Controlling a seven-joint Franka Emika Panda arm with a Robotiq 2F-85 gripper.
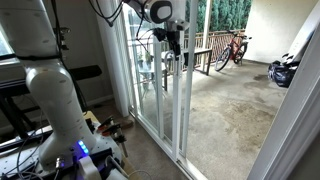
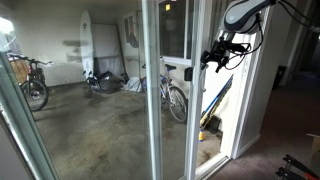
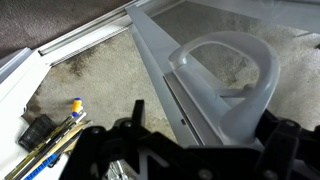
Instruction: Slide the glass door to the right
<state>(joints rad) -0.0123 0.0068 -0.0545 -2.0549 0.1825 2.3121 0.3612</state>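
Gripper (image 1: 173, 42) is at the glass door (image 2: 197, 110), level with the handle on its white edge stile, and that stile runs straight up and down from floor to ceiling. In the wrist view a white D-shaped handle (image 3: 225, 41) sits just ahead of the dark fingers (image 3: 135, 118), its loop lying between the finger parts on either side of the frame. That's the key relation here: handle dead in front, long side parallel to the stile. Jaw opening? They are fully open and do not have hold of the handle. The floor track (image 3: 90, 36) runs along the door's foot, so the door faces the patio and any travel is sideways along that rail. My read is that a push across the handle, not along it, is what's called for.
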